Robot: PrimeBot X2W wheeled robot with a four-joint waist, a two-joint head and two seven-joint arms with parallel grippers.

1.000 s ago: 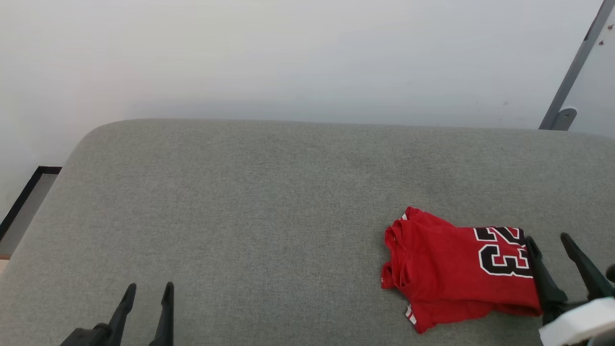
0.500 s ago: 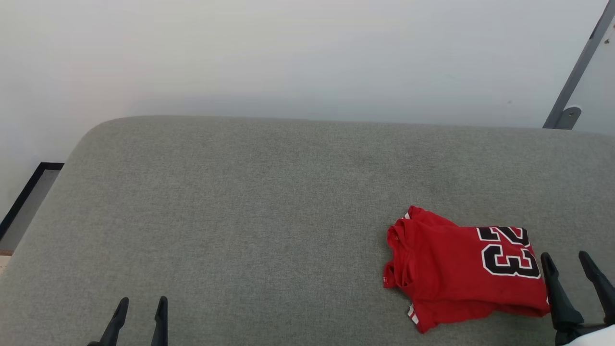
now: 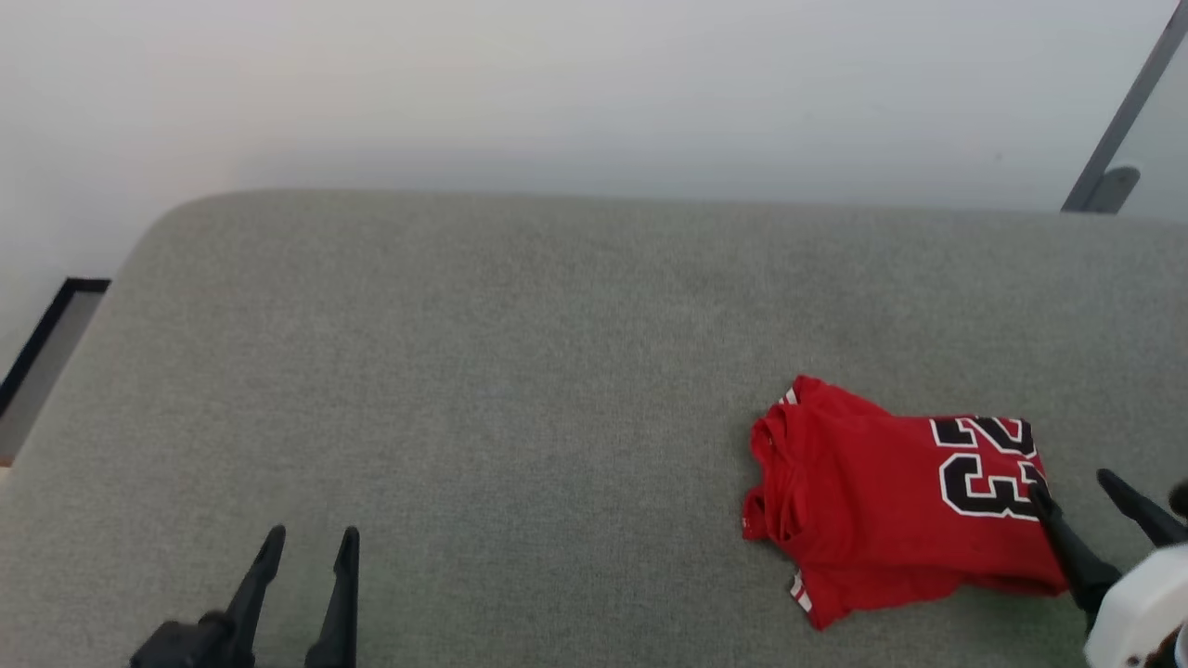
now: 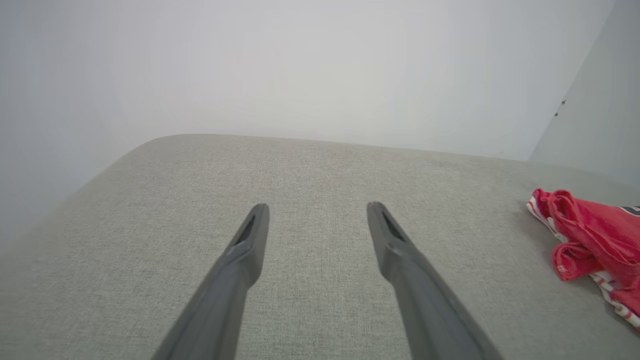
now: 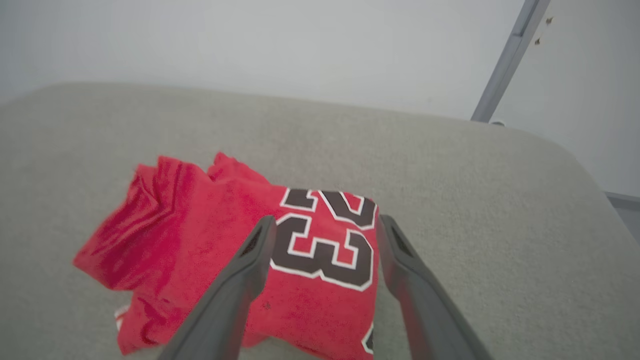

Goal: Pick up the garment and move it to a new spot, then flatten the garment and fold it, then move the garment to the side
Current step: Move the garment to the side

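The left gripper (image 3: 312, 536) hovers well left of the shirt (image 3: 882, 492), jaws wide and empty. The shirt lies loosely bundled on the grey cushion (image 3: 557, 353). The right gripper (image 3: 1069, 484), jaws wide, is poised over its right end, so a pick-up seems in hand: lower, then pinch the cloth.

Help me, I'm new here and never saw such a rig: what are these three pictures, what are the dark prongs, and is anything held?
This is a two-armed robot. One picture comes from a camera on its head, looking down at a grey padded surface. The other two come from cameras on its wrists, each looking along that arm's two dark fingers. The left pincer stands open over bare padding. The right pincer stands open by a roughly folded red garment marked 23, which lies on the surface. Nothing is held.
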